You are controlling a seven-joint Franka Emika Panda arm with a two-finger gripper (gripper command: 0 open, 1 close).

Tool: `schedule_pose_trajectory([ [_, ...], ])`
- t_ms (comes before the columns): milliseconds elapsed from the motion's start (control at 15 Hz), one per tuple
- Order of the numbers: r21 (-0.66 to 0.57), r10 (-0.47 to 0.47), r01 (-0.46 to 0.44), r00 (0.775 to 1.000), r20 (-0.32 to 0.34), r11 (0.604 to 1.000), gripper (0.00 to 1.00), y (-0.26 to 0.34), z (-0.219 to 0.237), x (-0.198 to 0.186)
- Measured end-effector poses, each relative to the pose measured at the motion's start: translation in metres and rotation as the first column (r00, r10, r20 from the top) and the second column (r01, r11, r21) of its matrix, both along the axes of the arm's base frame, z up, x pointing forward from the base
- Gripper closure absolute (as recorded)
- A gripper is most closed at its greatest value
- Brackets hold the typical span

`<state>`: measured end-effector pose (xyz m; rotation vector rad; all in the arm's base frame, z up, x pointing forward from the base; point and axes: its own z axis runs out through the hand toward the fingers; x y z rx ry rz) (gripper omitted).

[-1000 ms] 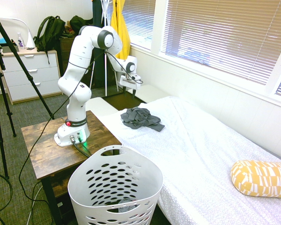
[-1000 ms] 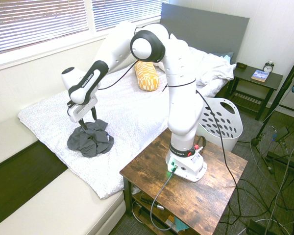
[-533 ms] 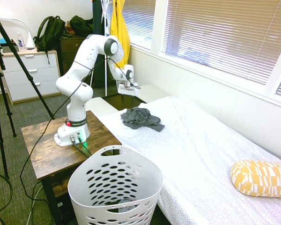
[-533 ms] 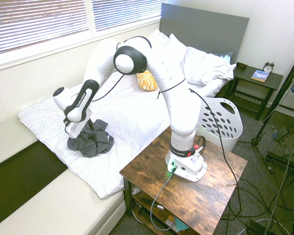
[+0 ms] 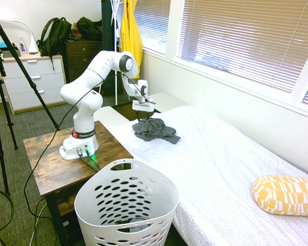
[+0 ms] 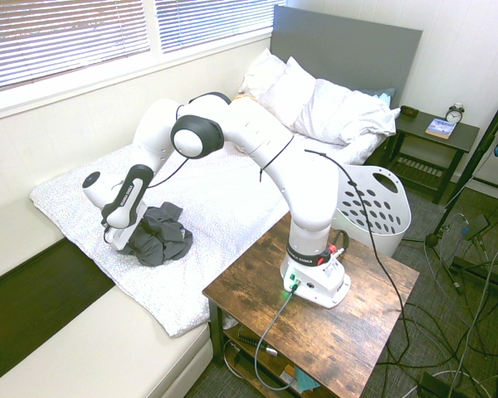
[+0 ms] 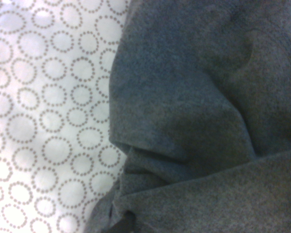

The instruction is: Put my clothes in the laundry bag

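Note:
The clothes (image 5: 156, 129) are a crumpled dark grey heap near the foot end of the bed, also seen in the second exterior view (image 6: 162, 236). My gripper (image 5: 142, 117) is down at the heap's edge nearest the bed's end, open, its fingertips touching or just above the fabric (image 6: 116, 240). Grey folds of the clothes (image 7: 208, 121) fill most of the wrist view, next to the white ring-patterned bedspread (image 7: 53, 121). The laundry bag (image 5: 126, 164), a white perforated basket, stands on the floor beside the wooden table, with something dark at its bottom.
The arm's base sits on a wooden side table (image 5: 46, 159) beside bed and basket. A yellow patterned pillow (image 5: 287, 195) lies further up the bed, white pillows (image 6: 315, 99) at the headboard. A low white bench (image 6: 91, 348) runs along the bed's foot. A yellow garment (image 5: 131, 31) hangs by the window.
The arm has swung down and toward the bed's foot end. The gripper dropped from above the heap to the heap's edge. The clothes lie as before.

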<state>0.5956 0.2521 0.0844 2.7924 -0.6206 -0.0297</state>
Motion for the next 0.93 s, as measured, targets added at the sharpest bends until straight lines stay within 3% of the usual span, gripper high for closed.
schedule_pose_trajectory([
  [133,0.000,-0.013,0.013,1.000,-0.001,1.000,0.00,-0.002,-0.011,0.006],
  [200,0.004,-0.018,0.018,1.000,0.000,1.000,1.00,-0.001,-0.015,0.008],
  [933,0.008,-0.052,0.052,0.999,-0.004,0.999,1.00,-0.006,-0.023,0.013],
])
